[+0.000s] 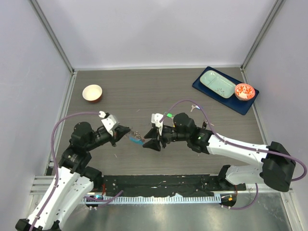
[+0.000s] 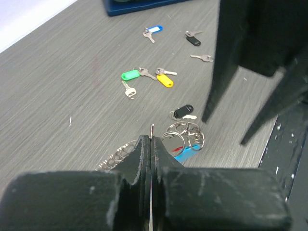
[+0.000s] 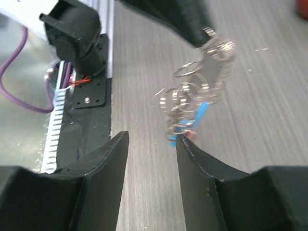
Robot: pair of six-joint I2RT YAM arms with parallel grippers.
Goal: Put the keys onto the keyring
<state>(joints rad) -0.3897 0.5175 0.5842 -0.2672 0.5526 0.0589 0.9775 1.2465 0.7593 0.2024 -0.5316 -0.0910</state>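
Observation:
My left gripper (image 1: 127,133) is shut on a thin metal part of the keyring (image 1: 136,139) and holds it well above the table. In the left wrist view its jaws (image 2: 151,139) are pressed together on a metal edge, with the silver rings (image 2: 185,132) and the blue strap (image 2: 186,153) just beyond. My right gripper (image 1: 153,142) is open and empty, right next to the keyring. In the right wrist view the keyring (image 3: 202,84) hangs in front of the open gripper (image 3: 151,140), close to its right finger. Several keys lie loose on the table: green (image 2: 130,75), yellow (image 2: 164,81), blue (image 2: 153,30), black (image 2: 183,111).
A white and red bowl (image 1: 92,92) stands at the back left. A blue tray (image 1: 204,89) at the back right holds a pale green dish (image 1: 217,83) and a small red bowl (image 1: 244,91). The black base rail (image 1: 159,185) runs along the near edge.

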